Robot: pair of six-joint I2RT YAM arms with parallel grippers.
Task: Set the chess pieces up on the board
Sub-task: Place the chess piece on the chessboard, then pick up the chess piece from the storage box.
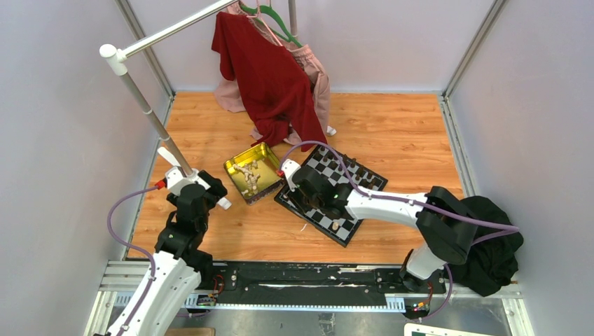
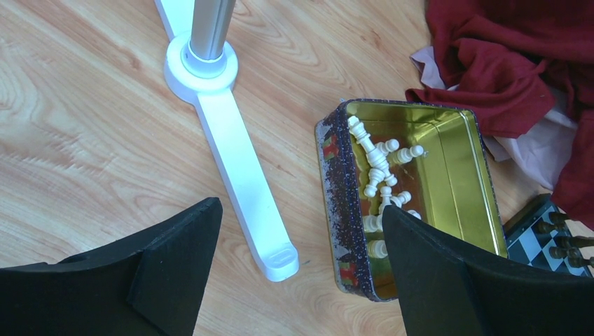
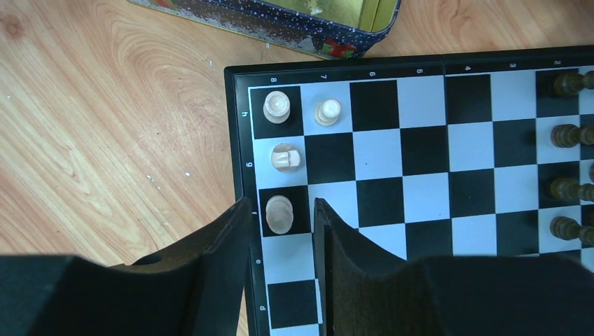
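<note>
The board (image 3: 420,150) lies on the wooden floor, right of a gold tin (image 2: 336,189). Three cream chess pieces (image 3: 277,106) stand in its near-left corner squares, and a fourth (image 3: 279,213) stands on a black edge square. My right gripper (image 3: 281,204) hovers over that fourth piece, open, with both fingers clear of it. Dark pieces (image 3: 566,133) line the board's far side. More cream pieces (image 2: 375,157) lie heaped in the tin. My left gripper (image 2: 300,210) is wide open and empty above the floor beside the tin's near end.
A white clothes-rack foot (image 2: 231,140) and pole (image 1: 150,112) stand left of the tin (image 1: 235,168). A red garment (image 1: 270,77) over a pink one hangs behind the board (image 1: 364,183). A black cloth (image 1: 494,245) lies at the right.
</note>
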